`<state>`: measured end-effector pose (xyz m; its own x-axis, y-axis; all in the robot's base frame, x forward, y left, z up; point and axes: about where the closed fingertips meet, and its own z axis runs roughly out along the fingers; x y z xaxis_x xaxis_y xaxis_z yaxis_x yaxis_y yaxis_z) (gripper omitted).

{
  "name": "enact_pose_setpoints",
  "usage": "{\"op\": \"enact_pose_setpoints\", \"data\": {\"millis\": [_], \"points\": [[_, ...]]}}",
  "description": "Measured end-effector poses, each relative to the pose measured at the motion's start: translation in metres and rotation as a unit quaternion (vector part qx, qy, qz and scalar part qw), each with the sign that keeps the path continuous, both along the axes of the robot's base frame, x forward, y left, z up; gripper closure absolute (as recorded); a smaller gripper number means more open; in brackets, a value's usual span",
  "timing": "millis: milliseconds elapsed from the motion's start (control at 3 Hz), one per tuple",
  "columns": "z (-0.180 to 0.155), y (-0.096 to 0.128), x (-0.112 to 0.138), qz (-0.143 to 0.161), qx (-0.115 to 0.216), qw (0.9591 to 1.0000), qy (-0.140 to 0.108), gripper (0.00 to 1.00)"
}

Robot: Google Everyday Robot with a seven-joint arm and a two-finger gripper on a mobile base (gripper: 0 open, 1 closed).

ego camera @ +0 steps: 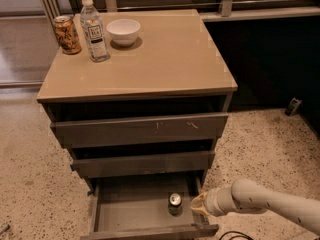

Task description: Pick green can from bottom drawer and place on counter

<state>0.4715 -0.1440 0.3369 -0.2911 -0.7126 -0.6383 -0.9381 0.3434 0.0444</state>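
The green can (175,203) stands upright on the grey floor of the open bottom drawer (130,211), near its right side, its silver top showing. My gripper (196,204) is at the end of the pale arm coming in from the lower right. It sits at the drawer's right edge, just right of the can and about level with it. The tan counter (160,54) is the top of the cabinet above.
On the counter's back left stand an orange-brown can (66,34), a clear water bottle (94,30) and a white bowl (124,31). The two upper drawers (140,129) stick out slightly. A dark wall is to the right, with a small object (293,105) on the speckled floor.
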Motion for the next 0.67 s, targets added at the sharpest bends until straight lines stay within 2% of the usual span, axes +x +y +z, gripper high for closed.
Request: {"op": "enact_pose_setpoints", "data": {"millis": [333,667], "points": [[-0.035,0.016,0.002,0.014,0.012,0.9998,0.0,0.97],[-0.061,0.028,0.009,0.02,0.023,0.9995,0.002,0.74]]}}
